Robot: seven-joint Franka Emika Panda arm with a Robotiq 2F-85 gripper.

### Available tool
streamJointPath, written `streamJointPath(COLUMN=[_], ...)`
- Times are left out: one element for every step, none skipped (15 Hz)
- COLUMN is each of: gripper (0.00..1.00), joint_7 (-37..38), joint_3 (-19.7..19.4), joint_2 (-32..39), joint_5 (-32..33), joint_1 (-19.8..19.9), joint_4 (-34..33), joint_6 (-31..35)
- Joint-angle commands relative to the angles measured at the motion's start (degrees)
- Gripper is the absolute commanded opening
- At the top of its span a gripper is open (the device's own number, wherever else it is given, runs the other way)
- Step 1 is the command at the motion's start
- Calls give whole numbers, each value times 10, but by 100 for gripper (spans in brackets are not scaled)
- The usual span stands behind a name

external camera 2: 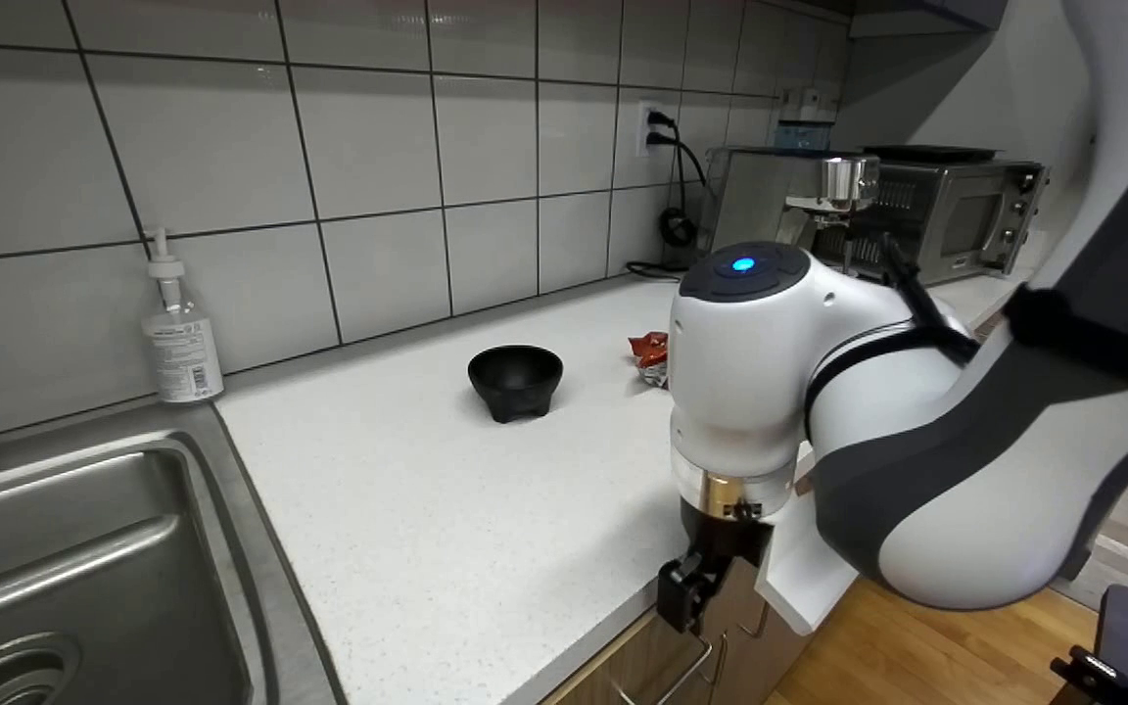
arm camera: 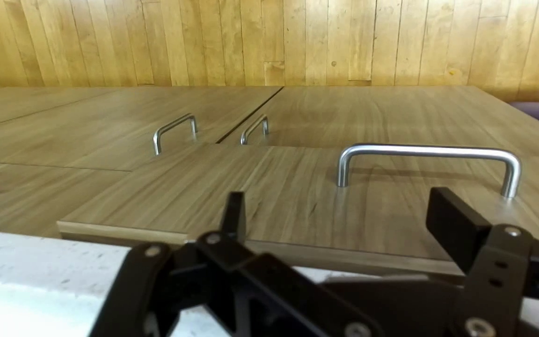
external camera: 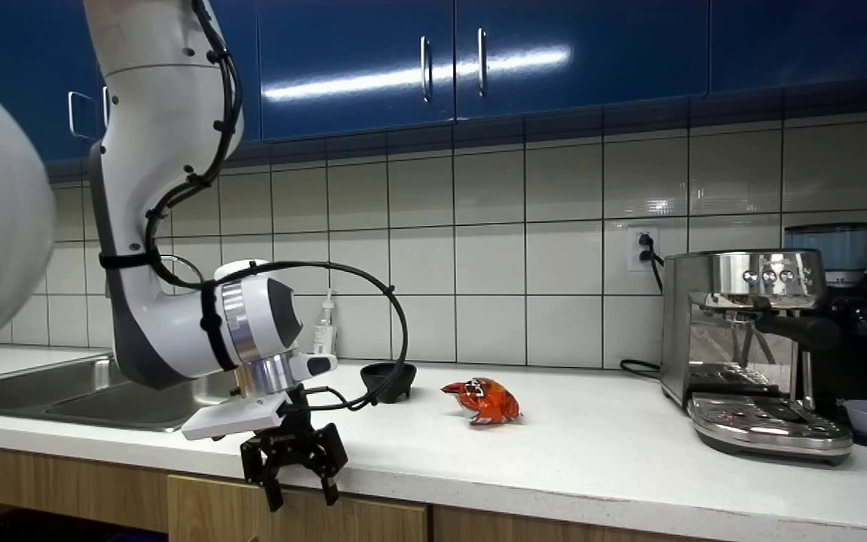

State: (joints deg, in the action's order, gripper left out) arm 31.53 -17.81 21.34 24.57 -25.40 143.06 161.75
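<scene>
"Pincer first, please: where is it, and how does it stand?"

"It hangs pointing down at the near edge of a white bench, its two black jaws parted wide and free."

"What is nearest to it?"

"A wood-grain drawer front, just below the bench's near edge and standing slightly forward of its neighbours. The silver bar handle on it is near the pincer; the wrist view shows a gap between them."

"And on the bench?"

"A steel sink is set in at the left, with a clear pump bottle at its far right corner by the tiled wall. Farther right come a black footed bowl and then a crumpled orange snack packet. Well to the right stand a steel espresso machine and, just behind it, a black coffee grinder."
</scene>
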Motion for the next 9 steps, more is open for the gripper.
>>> streamJointPath(gripper=[100, 100, 100, 100, 100, 100, 100, 100, 100], joint_7=[-28, -28, -28, -37, -34, -36, -33, -27, -37], joint_3=[14, 17, 24, 4, 1, 0, -1, 66, 84], joint_2=[-109, -132, -155, -174, -198, -220, -241, -263, -283], joint_5=[22, 29, 37, 29, 39, 44, 53, 70, 66], joint_1=[14, 17, 23, 1, -1, -1, -1, 68, 82], joint_4=[76, 91, 104, 118, 128, 138, 144, 149, 156], joint_6=[-23, -29, -36, -40, -52, -63, -79, -98, -114])
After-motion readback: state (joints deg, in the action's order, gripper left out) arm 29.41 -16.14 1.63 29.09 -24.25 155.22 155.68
